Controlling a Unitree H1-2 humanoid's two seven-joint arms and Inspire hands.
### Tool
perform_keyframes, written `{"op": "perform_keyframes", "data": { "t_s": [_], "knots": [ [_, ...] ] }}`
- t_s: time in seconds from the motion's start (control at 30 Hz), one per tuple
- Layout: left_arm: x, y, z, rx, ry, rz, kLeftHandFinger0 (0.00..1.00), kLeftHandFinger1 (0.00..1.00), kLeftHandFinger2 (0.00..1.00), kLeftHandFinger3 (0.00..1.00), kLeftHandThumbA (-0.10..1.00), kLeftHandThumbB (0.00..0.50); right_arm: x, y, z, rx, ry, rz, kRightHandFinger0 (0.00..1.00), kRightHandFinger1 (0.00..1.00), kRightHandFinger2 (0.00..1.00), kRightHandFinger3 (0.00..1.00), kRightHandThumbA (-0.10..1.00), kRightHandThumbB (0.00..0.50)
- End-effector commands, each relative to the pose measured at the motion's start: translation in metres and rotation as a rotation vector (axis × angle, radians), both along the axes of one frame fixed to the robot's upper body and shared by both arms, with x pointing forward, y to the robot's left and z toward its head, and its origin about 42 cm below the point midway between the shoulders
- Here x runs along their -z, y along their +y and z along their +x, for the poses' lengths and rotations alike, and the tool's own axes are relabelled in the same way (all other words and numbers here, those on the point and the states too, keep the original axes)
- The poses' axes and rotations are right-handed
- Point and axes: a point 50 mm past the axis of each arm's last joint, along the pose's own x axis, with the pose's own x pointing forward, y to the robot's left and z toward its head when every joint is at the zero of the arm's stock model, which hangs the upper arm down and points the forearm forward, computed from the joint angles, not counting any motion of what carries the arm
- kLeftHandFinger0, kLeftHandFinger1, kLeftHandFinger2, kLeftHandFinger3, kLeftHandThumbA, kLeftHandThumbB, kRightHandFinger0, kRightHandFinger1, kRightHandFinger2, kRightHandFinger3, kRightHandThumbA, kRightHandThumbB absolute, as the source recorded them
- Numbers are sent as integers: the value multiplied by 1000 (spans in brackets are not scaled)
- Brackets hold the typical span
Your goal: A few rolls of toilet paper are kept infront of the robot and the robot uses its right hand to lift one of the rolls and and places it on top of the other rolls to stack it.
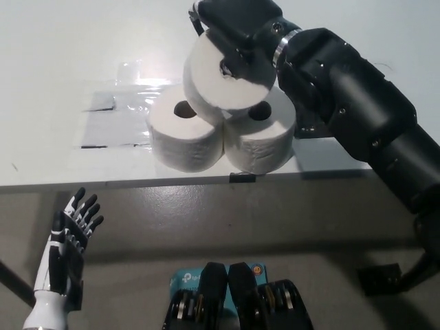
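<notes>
**Roll held tilted over the pair**

Left hand (69,230) rests low beside the table edge, fingers spread, holding nothing. On the white table (41,82) two rolls (185,134) sit touching. Right hand (237,27) grips the lifted roll (223,82), tilted, above their junction.

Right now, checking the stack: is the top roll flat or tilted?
Tilted. The top roll, held by the right hand, leans over the two table rolls.

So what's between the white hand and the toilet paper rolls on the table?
In the head view, only the bare table edge and grey floor lie between the white left hand and the two rolls.
</notes>
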Motion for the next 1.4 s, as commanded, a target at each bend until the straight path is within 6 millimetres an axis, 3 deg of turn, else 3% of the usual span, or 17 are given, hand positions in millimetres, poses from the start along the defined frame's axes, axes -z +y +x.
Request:
{"op": "perform_keyframes", "data": {
  "t_s": [0.0, 0.07, 0.1, 0.13, 0.17, 0.2, 0.3, 0.5, 0.63, 0.77, 0.8, 1.0, 1.03, 1.13, 1.27, 1.37],
  "knots": [
    [-16, 2, 2, 1, -64, 5, 1000, 1000, 1000, 1000, 1000, 500, -60, 15, 3, 175, 122, -124, 558, 633, 819, 1000, 894, 362],
    [-17, 2, 2, 0, -65, 13, 1000, 1000, 1000, 1000, 1000, 500, -59, 12, 7, 229, 195, -155, 667, 809, 1000, 1000, 892, 403],
    [-16, 2, 3, 3, -66, 11, 1000, 1000, 1000, 1000, 1000, 500, -59, 11, 9, 258, 245, -171, 675, 872, 1000, 1000, 876, 408],
    [-17, 2, 3, 3, -66, 14, 1000, 1000, 1000, 1000, 1000, 500, -59, 10, 11, 271, 274, -185, 748, 998, 1000, 1000, 874, 412],
    [-17, 2, 3, 3, -67, 14, 1000, 1000, 1000, 1000, 1000, 500, -59, 7, 13, 285, 327, -175, 943, 1000, 1000, 1000, 826, 419],
    [-17, 2, 3, 3, -67, 13, 1000, 1000, 1000, 1000, 1000, 500, -59, 7, 14, 290, 343, -172, 1000, 1000, 1000, 1000, 814, 421],
    [-16, 2, 3, 7, -67, 6, 1000, 1000, 1000, 1000, 1000, 500, -60, 1, 15, 303, 410, -162, 1000, 1000, 1000, 1000, 750, 428],
    [-17, 3, 4, 3, -69, 5, 1000, 1000, 1000, 1000, 1000, 500, -64, -2, 20, 340, 456, -169, 1000, 1000, 1000, 1000, 778, 461],
    [-18, 2, 3, 4, -67, 9, 1000, 1000, 1000, 1000, 1000, 500, -71, -2, 21, 337, 469, -127, 1000, 1000, 1000, 1000, 790, 458],
    [-18, 3, 4, 6, -72, 6, 1000, 1000, 1000, 1000, 1000, 500, -93, 4, 20, 328, 467, -101, 1000, 1000, 1000, 1000, 855, 458],
    [-18, 3, 4, 4, -73, 10, 1000, 1000, 1000, 1000, 1000, 500, -96, 5, 20, 324, 467, -102, 1000, 1000, 1000, 1000, 917, 457],
    [-20, 2, 5, 10, -77, 12, 1000, 1000, 1000, 1000, 1000, 500, -132, 14, 13, 255, 487, -36, 1000, 1000, 1000, 1000, 898, 423],
    [-20, 2, 5, 12, -77, 14, 1000, 1000, 1000, 1000, 1000, 500, -135, 15, 13, 244, 487, -32, 1000, 1000, 1000, 1000, 954, 432],
    [-20, 2, 7, 12, -83, 17, 1000, 1000, 1000, 1000, 1000, 500, -156, 20, 10, 220, 481, -16, 1000, 1000, 1000, 1000, 941, 470],
    [-22, 1, 9, 24, -78, 28, 1000, 1000, 1000, 1000, 1000, 500, -174, 23, 6, 195, 402, 6, 1000, 1000, 1000, 1000, 971, 483],
    [-22, 0, 9, 31, -75, 31, 1000, 1000, 1000, 1000, 1000, 500, -179, 26, 5, 180, 407, 57, 1000, 1000, 1000, 1000, 921, 476]
  ]
}}
